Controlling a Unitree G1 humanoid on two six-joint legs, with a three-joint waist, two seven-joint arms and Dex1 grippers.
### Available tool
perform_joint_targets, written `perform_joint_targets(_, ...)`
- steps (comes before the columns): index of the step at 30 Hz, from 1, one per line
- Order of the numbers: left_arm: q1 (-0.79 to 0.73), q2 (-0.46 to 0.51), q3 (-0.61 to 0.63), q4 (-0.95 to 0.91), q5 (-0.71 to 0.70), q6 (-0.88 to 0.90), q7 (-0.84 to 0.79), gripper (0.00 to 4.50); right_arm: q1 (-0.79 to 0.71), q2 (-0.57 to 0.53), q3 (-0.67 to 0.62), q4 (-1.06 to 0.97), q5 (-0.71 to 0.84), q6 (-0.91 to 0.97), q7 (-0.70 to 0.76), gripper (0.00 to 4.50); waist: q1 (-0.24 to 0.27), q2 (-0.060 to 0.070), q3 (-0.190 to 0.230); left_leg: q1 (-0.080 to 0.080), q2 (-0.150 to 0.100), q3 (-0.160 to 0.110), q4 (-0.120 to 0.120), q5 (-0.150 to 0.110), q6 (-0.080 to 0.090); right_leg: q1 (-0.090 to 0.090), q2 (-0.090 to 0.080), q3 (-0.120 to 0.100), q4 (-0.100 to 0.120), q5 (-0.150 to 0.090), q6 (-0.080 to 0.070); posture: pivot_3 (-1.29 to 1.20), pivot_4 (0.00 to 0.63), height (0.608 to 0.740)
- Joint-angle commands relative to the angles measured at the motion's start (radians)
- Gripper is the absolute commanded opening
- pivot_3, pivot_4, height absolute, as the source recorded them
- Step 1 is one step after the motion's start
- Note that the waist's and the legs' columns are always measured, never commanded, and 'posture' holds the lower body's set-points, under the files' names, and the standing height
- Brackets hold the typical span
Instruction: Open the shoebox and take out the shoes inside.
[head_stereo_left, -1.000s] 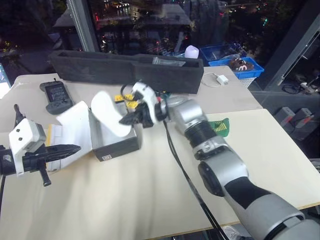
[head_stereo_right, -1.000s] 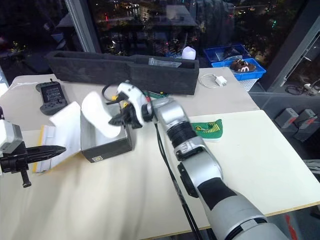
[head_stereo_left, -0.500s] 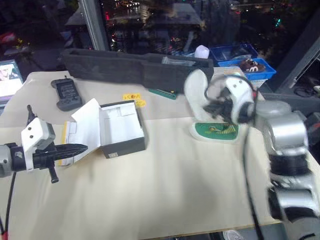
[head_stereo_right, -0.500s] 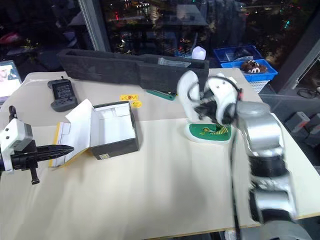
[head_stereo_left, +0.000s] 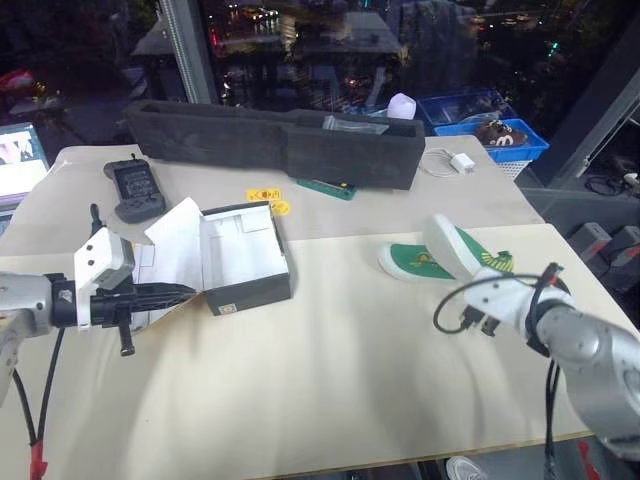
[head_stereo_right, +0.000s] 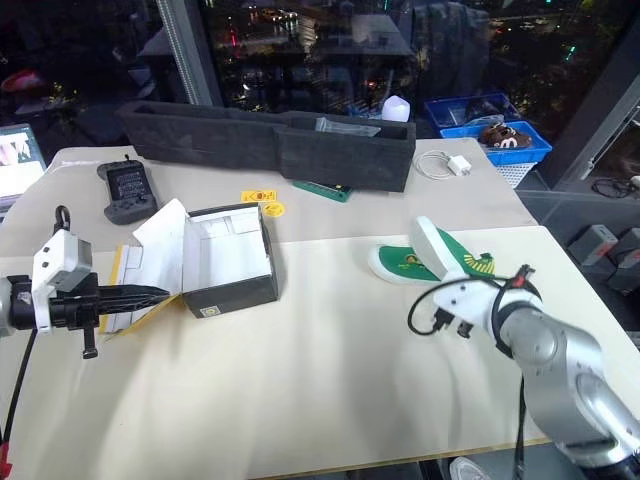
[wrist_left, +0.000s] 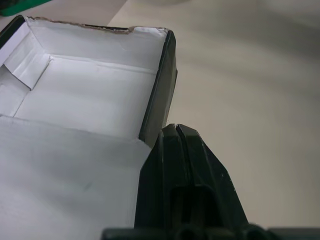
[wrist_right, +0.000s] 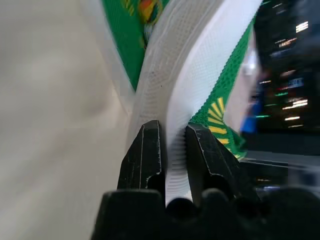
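Currently the rectangular cardboard shoebox (head_stereo_left: 245, 258) with dark grey sides and white interior is sitting open at centre-left of the head views on the beige tabletop (head_stereo_left: 320, 380), its lid (head_stereo_left: 175, 255) lying back toward the left edge of the frame. Nothing is showing inside but the white lining, as the left wrist view confirms (wrist_left: 90, 85).

One flat green shoe with a white sole (head_stereo_left: 415, 262) is lying on the tabletop at centre-right, well apart from the shoebox. The second green shoe with a white sole and yellow markings (head_stereo_left: 462, 247) is tilting up just beside and over it, sole facing left. The right tool (wrist_right: 172, 150) is gripping this second shoe, its two black fingers (wrist_right: 145, 155) pinching the white sole edge in the right wrist view; in the head views that tool (head_stereo_right: 470, 300) is sitting at lower right.

The left tool (head_stereo_left: 185, 291) is fully closed with nothing in it, fingers (wrist_left: 177, 150) pressed together, pointing at the near left corner of the shoebox, just beside the lid.

At the back, a long dark grey foam tray (head_stereo_left: 270, 140) is lying across the top of the frame, a dark handheld controller (head_stereo_left: 135, 190) at upper left, a blue plastic bin (head_stereo_left: 490, 125) at upper right, and small yellow tags (head_stereo_left: 268, 198) between tray and shoebox.
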Motion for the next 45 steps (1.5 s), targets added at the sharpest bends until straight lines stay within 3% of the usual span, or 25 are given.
perform_joint_targets(1, -0.028, 0.014, 0.000, -0.010, -0.003, -0.017, -0.003, 0.00, 0.059, 0.002, 0.027, 0.037, -0.184, -0.116, -0.139, 0.33, 0.000, 0.000, 0.000, 0.000, 0.000, 0.000, 0.000, 0.000, 0.000, 0.000, 0.000, 0.000, 0.000, 0.000, 0.000, 0.00, 0.150, 0.732)
perform_joint_targets(7, -0.030, 0.014, 0.000, -0.019, -0.007, -0.010, 0.001, 0.00, 0.091, 0.082, 0.084, 0.092, -0.355, -0.251, -0.279, 0.33, -0.003, -0.001, 0.000, 0.000, 0.000, -0.001, 0.001, 0.000, 0.000, 0.000, 0.001, 0.000, 0.001, 0.000, 0.000, 0.00, 0.150, 0.732)
perform_joint_targets(14, -0.021, 0.015, 0.008, -0.029, -0.012, 0.000, 0.003, 0.00, 0.117, 0.156, 0.010, 0.039, -0.446, -0.351, -0.375, 0.33, -0.008, -0.001, 0.000, 0.000, 0.000, -0.001, 0.002, 0.000, 0.000, 0.000, 0.001, 0.001, 0.002, 0.000, 0.000, 0.00, 0.150, 0.732)
perform_joint_targets(24, -0.023, 0.011, 0.008, -0.040, -0.020, 0.007, 0.017, 0.00, 0.125, 0.171, 0.059, 0.154, -0.462, -0.530, -0.324, 0.33, -0.008, -0.002, -0.001, 0.000, 0.000, -0.001, 0.002, 0.000, 0.000, 0.001, 0.001, 0.001, 0.001, 0.000, 0.000, 0.00, 0.150, 0.732)
perform_joint_targets(29, -0.019, 0.007, 0.015, -0.049, -0.023, 0.009, 0.028, 0.00, 0.112, 0.153, 0.075, 0.301, -0.555, -0.501, -0.269, 0.33, -0.008, -0.002, -0.001, 0.000, 0.000, -0.001, 0.004, 0.000, 0.000, 0.002, 0.001, 0.001, 0.001, 0.001, 0.001, 0.00, 0.150, 0.732)
perform_joint_targets(35, -0.014, 0.011, 0.023, -0.053, -0.028, 0.009, 0.033, 0.00, 0.080, 0.169, 0.069, 0.354, -0.509, -0.519, -0.228, 0.33, -0.006, -0.007, -0.004, 0.002, 0.000, -0.001, 0.006, 0.000, 0.000, 0.005, 0.001, 0.001, 0.001, 0.001, 0.001, 0.00, 0.150, 0.732)
perform_joint_targets(37, -0.010, 0.013, 0.027, -0.054, -0.030, 0.009, 0.034, 0.00, 0.069, 0.186, 0.054, 0.358, -0.466, -0.511, -0.203, 1.25, -0.006, -0.007, -0.004, 0.002, 0.000, -0.001, 0.007, 0.000, 0.000, 0.005, 0.000, 0.001, 0.001, 0.001, 0.002, 0.00, 0.150, 0.732)
perform_joint_targets(42, 0.000, 0.015, 0.033, -0.057, -0.033, 0.008, 0.035, 0.00, 0.072, 0.215, 0.026, 0.322, -0.353, -0.511, -0.115, 2.92, -0.006, -0.009, -0.005, 0.002, 0.000, -0.001, 0.008, -0.003, -0.005, 0.006, 0.000, 0.001, 0.001, 0.001, 0.002, 0.00, 0.150, 0.732)
perform_joint_targets(43, 0.000, 0.016, 0.033, -0.055, -0.033, 0.008, 0.035, 0.00, 0.074, 0.226, 0.014, 0.295, -0.283, -0.496, -0.051, 3.17, -0.006, -0.009, -0.005, 0.002, 0.000, -0.001, 0.008, -0.003, -0.005, 0.006, 0.000, 0.001, 0.001, 0.001, 0.002, 0.00, 0.150, 0.732)
perform_joint_targets(45, 0.001, 0.016, 0.033, -0.051, -0.030, 0.004, 0.035, 0.00, 0.056, 0.244, -0.027, 0.228, -0.142, -0.462, 0.055, 3.17, -0.006, -0.009, -0.005, 0.003, 0.001, -0.001, 0.008, -0.003, -0.005, 0.006, 0.001, 0.001, 0.001, 0.001, 0.002, 0.00, 0.150, 0.732)
